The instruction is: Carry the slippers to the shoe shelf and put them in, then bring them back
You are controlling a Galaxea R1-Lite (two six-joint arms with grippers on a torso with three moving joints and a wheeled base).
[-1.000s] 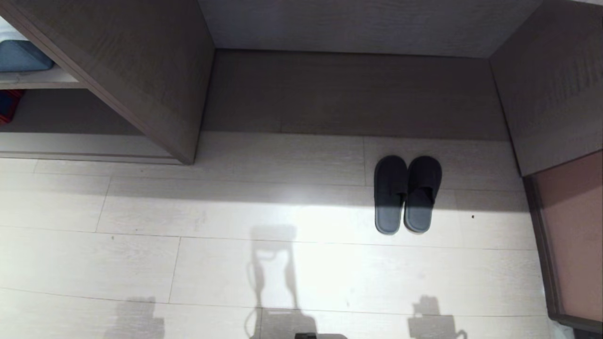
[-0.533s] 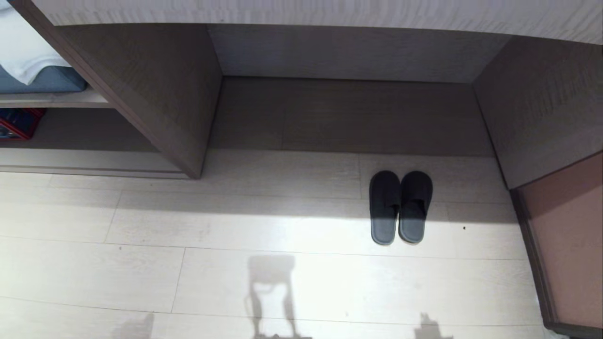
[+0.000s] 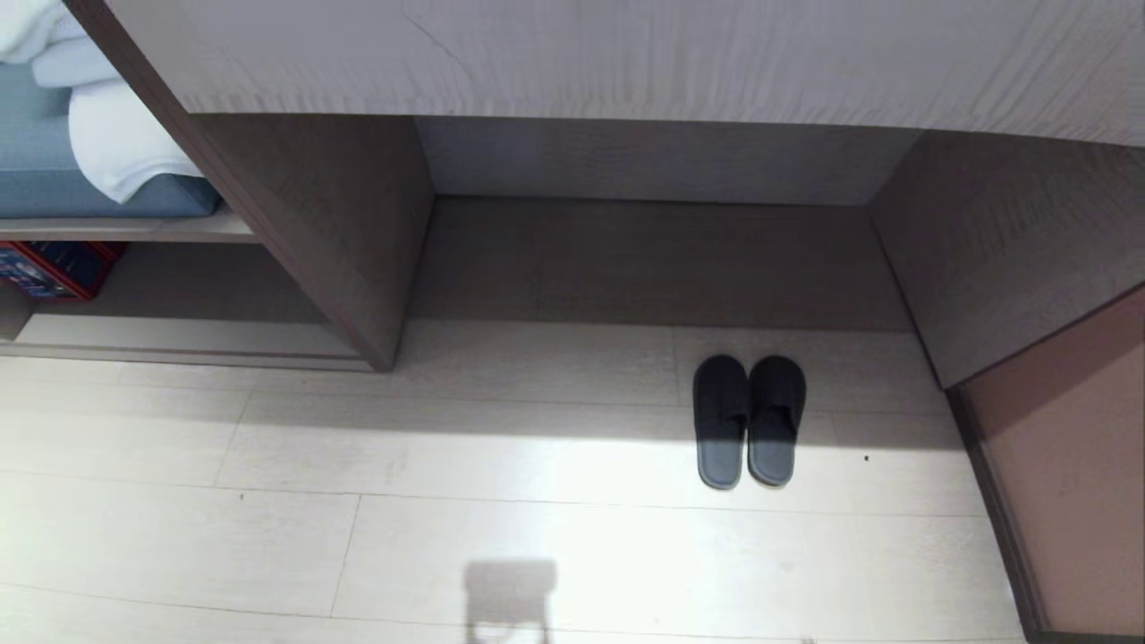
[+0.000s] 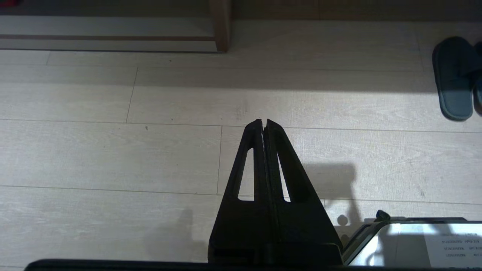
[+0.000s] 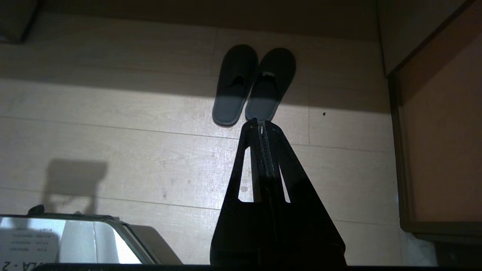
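Note:
The slippers [image 3: 750, 420], a dark pair with grey-blue soles, lie side by side on the pale plank floor, toes toward the shoe shelf [image 3: 662, 264], a low taupe cubby just beyond them. The pair also shows in the right wrist view as slippers [image 5: 253, 84] and partly at the edge of the left wrist view as one slipper [image 4: 453, 77]. My left gripper [image 4: 263, 121] hangs shut and empty over bare floor. My right gripper [image 5: 260, 121] is shut and empty, above the floor short of the slippers' heels. Neither arm shows in the head view.
A vertical divider panel [image 3: 331, 233] bounds the cubby on its left; beyond it a shelf holds folded blue and white cloth [image 3: 98, 152] and a red box [image 3: 49, 268]. A brownish panel [image 3: 1064, 465] stands at the right. My base's corner [image 5: 75, 241] shows low.
The whole head view has shifted: the cabinet's pale top front has come into sight, and the slippers and cubby sit lower and smaller. The slippers themselves have not moved on the floor.

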